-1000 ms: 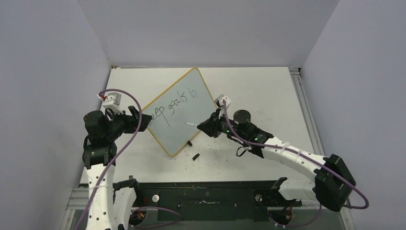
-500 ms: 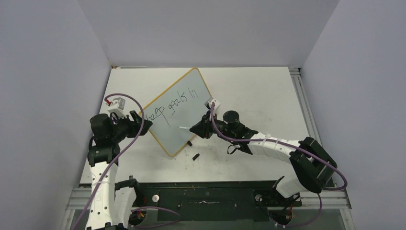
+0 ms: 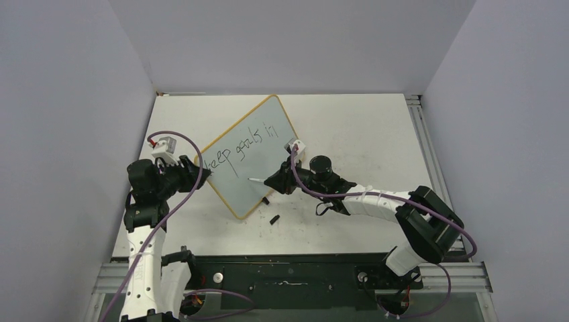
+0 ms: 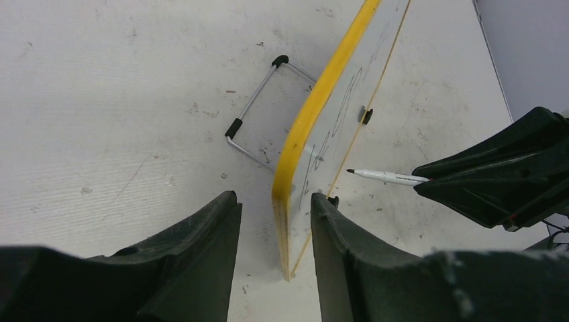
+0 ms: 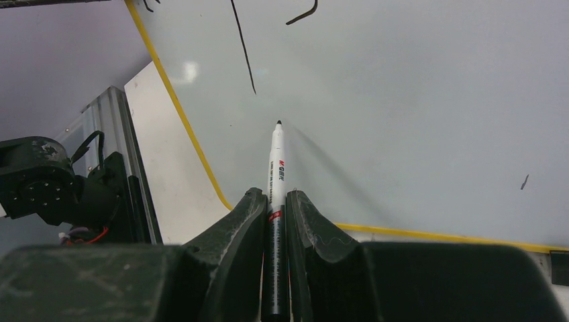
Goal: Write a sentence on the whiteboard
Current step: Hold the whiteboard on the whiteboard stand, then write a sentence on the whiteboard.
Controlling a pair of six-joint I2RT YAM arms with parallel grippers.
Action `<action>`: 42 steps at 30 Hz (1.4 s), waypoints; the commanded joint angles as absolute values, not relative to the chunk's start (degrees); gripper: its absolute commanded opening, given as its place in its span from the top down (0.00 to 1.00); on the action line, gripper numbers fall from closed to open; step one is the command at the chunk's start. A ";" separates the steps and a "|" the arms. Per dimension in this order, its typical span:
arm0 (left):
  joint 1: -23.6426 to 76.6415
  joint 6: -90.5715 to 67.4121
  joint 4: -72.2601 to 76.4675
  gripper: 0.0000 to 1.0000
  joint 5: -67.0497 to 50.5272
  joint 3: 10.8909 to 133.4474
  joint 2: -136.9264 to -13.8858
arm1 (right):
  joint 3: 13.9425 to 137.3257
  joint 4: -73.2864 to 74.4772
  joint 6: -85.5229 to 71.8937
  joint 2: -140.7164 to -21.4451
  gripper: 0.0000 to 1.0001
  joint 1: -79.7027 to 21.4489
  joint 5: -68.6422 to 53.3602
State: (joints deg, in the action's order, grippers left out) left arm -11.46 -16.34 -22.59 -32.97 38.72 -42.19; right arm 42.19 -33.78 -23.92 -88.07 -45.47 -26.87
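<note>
The whiteboard [image 3: 258, 164], pale with a yellow rim, stands tilted like a diamond on the table. The sentence [image 3: 238, 151] reads "keep goals in" in black on one line. My left gripper [image 3: 200, 172] is open, its jaws straddling the board's left corner edge [image 4: 290, 201] with small gaps on each side. My right gripper [image 3: 270, 182] is shut on a white marker [image 5: 276, 168]. The marker's black tip [image 3: 249, 179] is over the blank lower part of the board, below the writing. I cannot tell whether the tip touches. The marker also shows in the left wrist view [image 4: 386, 176].
A small black marker cap [image 3: 274, 219] lies on the table near the board's lower corner. A wire stand with black feet [image 4: 262, 107] sits behind the board. Grey walls close in both sides, and a metal rail [image 3: 429, 154] runs along the table's right edge.
My right gripper has moved left with the marker, its tip now further left over the board's lower area. My left arm shifted slightly right early on, then stayed at the board's corner.
</note>
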 commanded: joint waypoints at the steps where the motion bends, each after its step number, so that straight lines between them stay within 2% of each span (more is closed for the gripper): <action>1: -11.87 -15.65 -19.18 0.61 -32.78 38.92 -42.09 | 43.51 -39.20 -23.99 -88.18 0.95 -45.86 -27.53; 18: -11.91 -15.38 -18.45 0.75 -34.21 38.66 -41.96 | 44.19 -40.27 -24.10 -90.27 0.95 -45.80 -26.01; 42: -11.78 -15.38 -17.93 0.82 -35.26 38.57 -41.66 | 45.79 -39.29 -23.56 -93.26 0.95 -46.52 -26.33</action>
